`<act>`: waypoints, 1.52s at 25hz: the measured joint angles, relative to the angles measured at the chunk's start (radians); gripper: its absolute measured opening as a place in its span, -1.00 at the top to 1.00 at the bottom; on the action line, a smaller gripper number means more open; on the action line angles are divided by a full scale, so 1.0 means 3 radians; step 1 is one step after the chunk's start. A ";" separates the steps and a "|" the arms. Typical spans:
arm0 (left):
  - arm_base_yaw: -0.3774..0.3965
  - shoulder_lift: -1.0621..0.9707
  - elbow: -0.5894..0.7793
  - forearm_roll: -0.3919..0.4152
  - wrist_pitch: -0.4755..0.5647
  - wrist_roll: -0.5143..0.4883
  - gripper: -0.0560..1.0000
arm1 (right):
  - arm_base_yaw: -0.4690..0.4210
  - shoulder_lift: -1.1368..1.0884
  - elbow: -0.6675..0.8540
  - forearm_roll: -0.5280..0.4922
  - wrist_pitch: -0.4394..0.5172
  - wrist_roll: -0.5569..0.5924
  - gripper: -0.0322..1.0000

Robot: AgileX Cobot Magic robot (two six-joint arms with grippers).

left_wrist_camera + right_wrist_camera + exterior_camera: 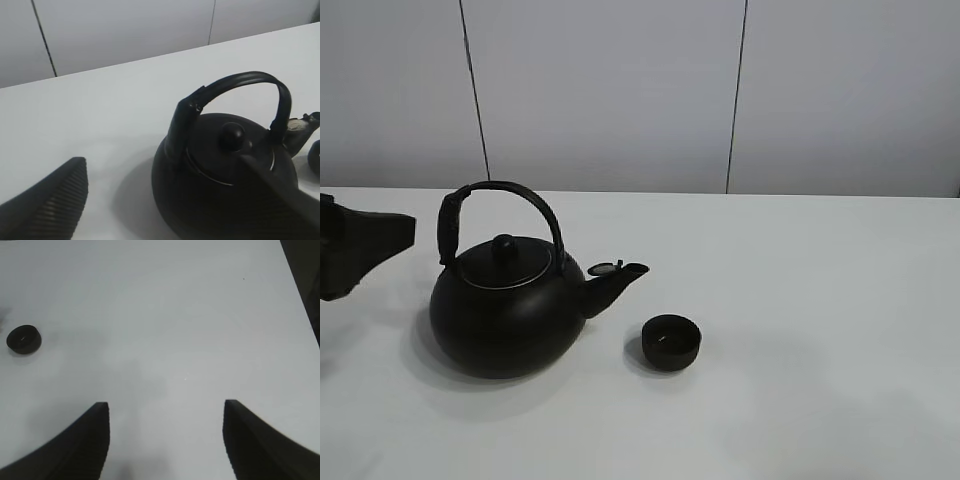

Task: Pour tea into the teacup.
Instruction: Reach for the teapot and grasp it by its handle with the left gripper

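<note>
The big round black kettle (510,310) with arched handle and spout stands upright on the white table, left of centre, spout pointing right. The small black teacup (671,342) stands just right of the spout, apart from it. My left gripper (380,245) is at the table's left edge, left of the kettle and apart from it. In the left wrist view the left gripper (162,160) is open and empty, with the kettle (225,180) in front and the teacup's edge (315,157) beyond it. My right gripper (166,404) is open and empty over bare table, far from the teacup (23,339).
The white table (820,300) runs back to a grey panelled wall (620,90). In the right wrist view a dark strip (306,280) shows past the table's edge. The right gripper does not show in the exterior view.
</note>
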 joint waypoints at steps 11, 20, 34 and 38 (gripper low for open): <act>0.0000 0.0771 -0.0429 0.0315 -0.0467 -0.0016 -0.19 | 0.0000 0.0000 0.0000 0.0000 0.0000 0.0000 0.06; 0.0000 0.1003 -0.0679 0.0300 -0.0452 -0.0013 -0.12 | 0.0000 0.0000 0.0000 0.0000 0.0000 0.0000 0.06; 0.0000 0.1003 -0.0775 0.0252 -0.0253 0.0000 0.03 | 0.0000 0.0000 0.0000 0.0000 -0.0004 0.0000 0.06; 0.0000 0.1003 -0.0775 0.0250 -0.0253 0.0103 0.03 | 0.0000 0.0000 0.0000 0.0000 -0.0004 0.0000 0.06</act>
